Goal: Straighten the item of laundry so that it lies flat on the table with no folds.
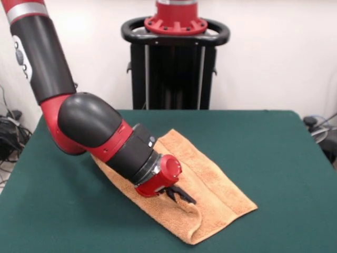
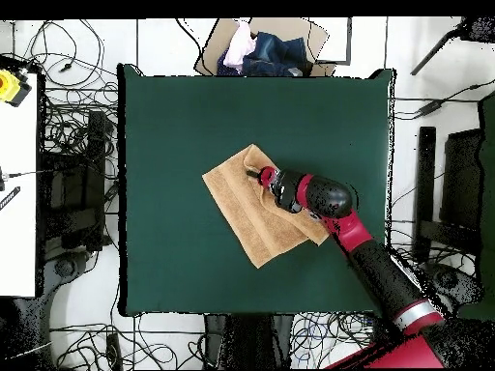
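The item of laundry (image 1: 224,190), a peach terry towel, lies diagonally near the middle of the green table (image 1: 279,153). It is folded over on itself, and a raised ridge runs along its near end. My gripper (image 1: 185,199) is low on the towel. Its black fingers look pressed together at a pucker of cloth beside that ridge. The arm's red wrist covers the towel's left part. From overhead, the towel (image 2: 237,203) is a rough diamond on the table (image 2: 174,126), and the gripper (image 2: 253,174) sits at its upper corner.
A cardboard box with bundled clothes (image 2: 259,50) stands just past the table's top edge in the overhead view. Cables and stands surround the table. The arm (image 2: 372,261) crosses the table's lower right corner.
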Robot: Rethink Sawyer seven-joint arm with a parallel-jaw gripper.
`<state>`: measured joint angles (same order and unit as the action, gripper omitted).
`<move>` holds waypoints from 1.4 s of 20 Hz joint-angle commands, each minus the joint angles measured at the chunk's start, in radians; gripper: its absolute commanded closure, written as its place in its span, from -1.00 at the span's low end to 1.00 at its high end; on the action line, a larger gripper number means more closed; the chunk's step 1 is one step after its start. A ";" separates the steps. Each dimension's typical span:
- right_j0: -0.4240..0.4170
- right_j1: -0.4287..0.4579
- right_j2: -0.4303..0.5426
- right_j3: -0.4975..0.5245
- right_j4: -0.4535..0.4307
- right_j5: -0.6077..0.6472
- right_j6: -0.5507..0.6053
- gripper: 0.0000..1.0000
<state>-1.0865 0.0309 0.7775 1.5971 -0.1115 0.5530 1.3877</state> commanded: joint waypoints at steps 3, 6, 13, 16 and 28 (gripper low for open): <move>0.042 0.025 0.009 0.001 -0.148 -0.019 -0.127 1.00; 0.046 0.023 0.000 -0.010 -0.177 -0.030 -0.114 1.00; 0.042 0.008 0.016 -0.013 -0.215 -0.047 -0.085 -1.00; 0.051 -0.044 0.012 -0.009 -0.260 -0.095 -0.073 -1.00; 0.149 -0.303 -0.088 0.056 -0.420 -0.269 0.112 -1.00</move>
<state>-1.0027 -0.1771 0.7958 1.6580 -0.4415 0.4090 1.3877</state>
